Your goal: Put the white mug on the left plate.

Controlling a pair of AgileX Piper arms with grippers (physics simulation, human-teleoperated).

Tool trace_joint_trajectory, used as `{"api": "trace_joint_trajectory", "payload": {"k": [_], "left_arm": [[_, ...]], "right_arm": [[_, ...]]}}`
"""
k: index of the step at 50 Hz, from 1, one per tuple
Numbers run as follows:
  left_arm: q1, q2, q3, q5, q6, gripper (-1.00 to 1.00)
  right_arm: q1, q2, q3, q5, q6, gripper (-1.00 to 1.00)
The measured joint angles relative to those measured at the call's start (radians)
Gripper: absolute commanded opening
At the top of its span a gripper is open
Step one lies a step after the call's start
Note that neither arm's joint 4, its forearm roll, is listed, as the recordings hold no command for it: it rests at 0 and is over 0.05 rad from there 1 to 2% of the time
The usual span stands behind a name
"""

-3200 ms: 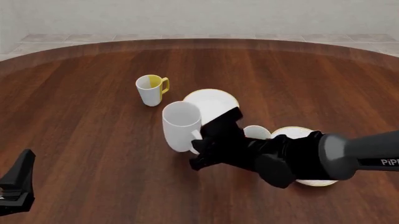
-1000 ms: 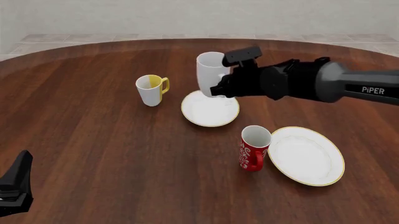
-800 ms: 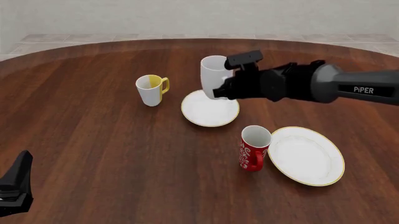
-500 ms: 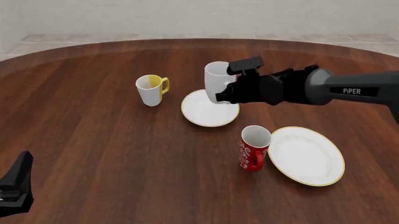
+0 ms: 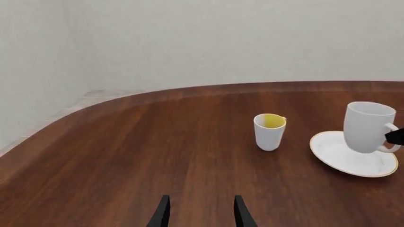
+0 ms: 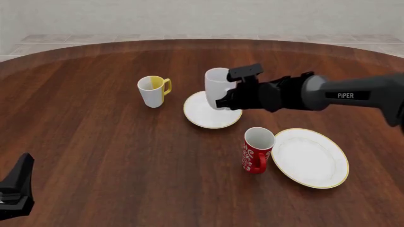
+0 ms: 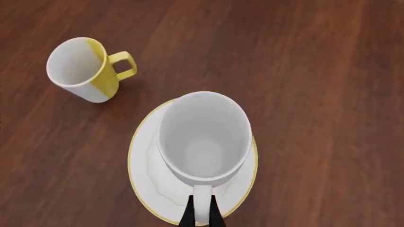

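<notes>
Since half a second ago, the white mug has been lowered and is now held upright just above the left plate, over its far part. The right gripper is seen clenched on the mug's handle. The placing step is judged to be in hand: a short straight descent, then release, is called for. The left gripper, fingers parted and holding nothing, is parked well away from the plate.
</notes>
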Motion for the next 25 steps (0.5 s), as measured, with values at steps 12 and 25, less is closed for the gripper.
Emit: {"api": "trace_joint_trajectory", "payload": {"k": [12, 25], "left_arm": [[0.001, 0.008, 0.000, -0.005, 0.002, 1.00], [0.003, 0.026, 0.000, -0.020, 0.005, 1.00]], "right_arm": [[0.009, 0.029, -0.005, -0.012, 0.009, -1.00], [0.015, 0.058, -0.017, -0.021, 0.019, -1.00]]}}
